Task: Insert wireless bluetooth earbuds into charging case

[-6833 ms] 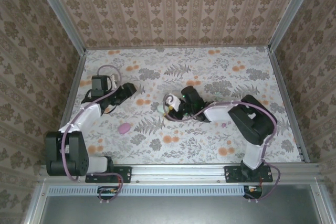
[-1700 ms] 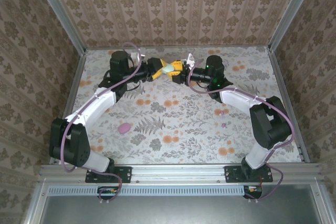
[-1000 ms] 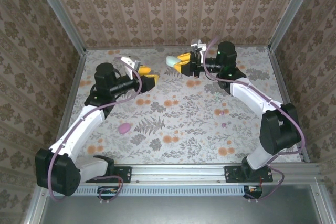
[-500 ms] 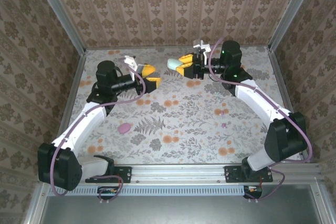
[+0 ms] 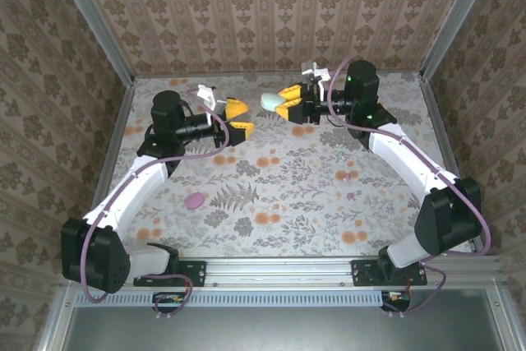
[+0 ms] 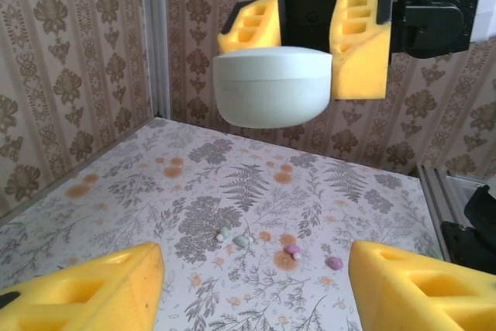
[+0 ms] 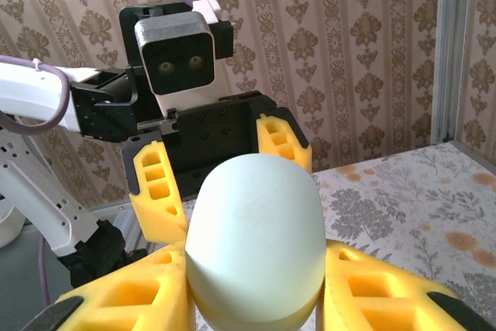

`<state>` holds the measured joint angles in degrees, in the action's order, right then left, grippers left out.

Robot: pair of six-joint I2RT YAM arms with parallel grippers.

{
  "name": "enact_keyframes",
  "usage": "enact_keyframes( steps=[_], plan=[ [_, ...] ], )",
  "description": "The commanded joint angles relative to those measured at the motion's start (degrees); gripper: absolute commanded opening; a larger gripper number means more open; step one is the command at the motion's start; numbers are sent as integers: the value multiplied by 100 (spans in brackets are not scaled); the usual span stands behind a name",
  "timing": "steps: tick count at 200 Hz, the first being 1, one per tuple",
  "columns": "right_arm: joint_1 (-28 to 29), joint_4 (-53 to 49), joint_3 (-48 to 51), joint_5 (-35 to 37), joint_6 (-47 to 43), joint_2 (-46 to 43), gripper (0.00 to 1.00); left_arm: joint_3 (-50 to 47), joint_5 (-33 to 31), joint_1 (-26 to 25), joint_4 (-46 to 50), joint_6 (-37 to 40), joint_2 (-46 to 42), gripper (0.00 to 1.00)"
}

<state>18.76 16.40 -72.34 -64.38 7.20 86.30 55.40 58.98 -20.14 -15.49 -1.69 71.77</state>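
Note:
My right gripper [image 5: 285,103] is shut on a pale mint, egg-shaped charging case [image 5: 270,101], lid closed, held high over the back of the table. In the right wrist view the case [image 7: 256,242] sits between the yellow fingers [image 7: 132,300]. My left gripper [image 5: 237,117] hangs open and holds nothing, facing the case from a short gap away. Seen from the left wrist, the case [image 6: 271,87] hangs ahead. Below it on the table lie two mint earbuds [image 6: 242,241] and two purple earbuds [image 6: 293,249].
A small purple case [image 5: 195,200] lies on the floral table [image 5: 279,203] at the near left. The purple earbuds [image 5: 345,176] lie right of centre under the right arm. Patterned walls and metal posts [image 6: 153,36] close in the back and sides.
Both arms rose from the table; the right one lifted the mint case. The grippers met at the back, then drew apart. In the last half second almost nothing moved.

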Motion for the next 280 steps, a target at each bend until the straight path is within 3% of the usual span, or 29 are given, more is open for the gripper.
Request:
enact_keyframes(
  steps=[1, 29, 109, 197, 280],
  plan=[
    [71, -95, -176, -249, -174, -132, 37, 319, 329, 30, -394, -117, 98, 66],
    [130, -250, -176, -312, -360, -132, 37, 426, 368, -69, -821, -477, 231, 67],
    [248, -130, -93, -352, -642, -135, 37, 557, 369, -442, -669, -616, 432, 67],
    [284, -124, -9, -395, -841, -156, 37, 571, 401, -503, -891, -1061, 487, 53],
    [277, -158, 0, -340, -974, -184, 37, 608, 437, -549, -847, -1010, 486, 57]
  ],
)
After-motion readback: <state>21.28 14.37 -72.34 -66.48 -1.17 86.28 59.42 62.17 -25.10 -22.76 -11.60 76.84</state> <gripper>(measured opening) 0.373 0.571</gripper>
